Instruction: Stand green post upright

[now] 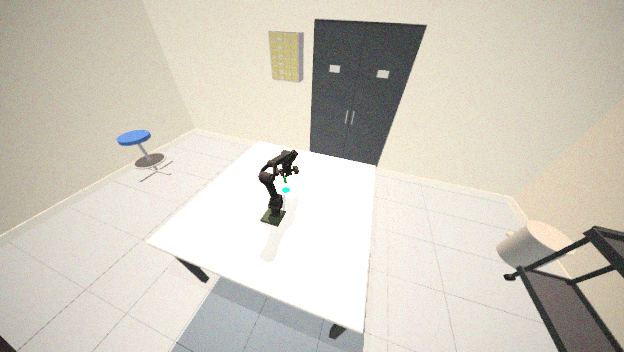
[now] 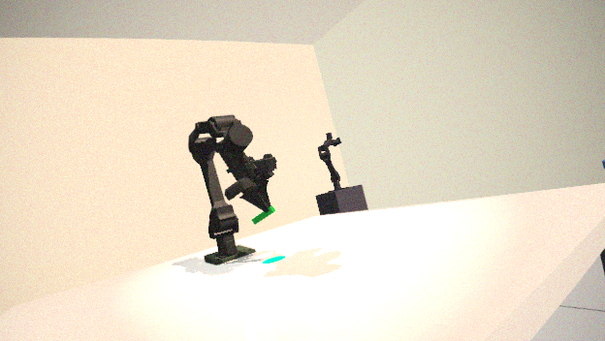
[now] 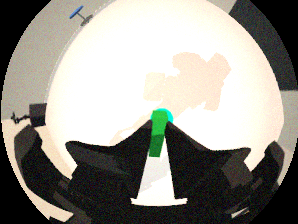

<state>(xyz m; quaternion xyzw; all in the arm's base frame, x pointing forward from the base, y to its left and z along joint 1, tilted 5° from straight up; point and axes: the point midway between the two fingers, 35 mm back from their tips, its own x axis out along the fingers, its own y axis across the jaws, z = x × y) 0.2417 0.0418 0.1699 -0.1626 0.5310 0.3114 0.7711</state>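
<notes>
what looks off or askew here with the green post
The short green post is held in the black claw above the white table, and it is tilted, not upright, in the exterior view. It hangs clear of the flat cyan circle, so it is not yet set down. Nothing looks spilled or damaged.

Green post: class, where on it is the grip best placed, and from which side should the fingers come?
The gripper pinches the green post near one end, fingers across its narrow width. That suits a slim bar: the long free end, now tilted above the cyan circle, can probably swing down to stand.
</notes>
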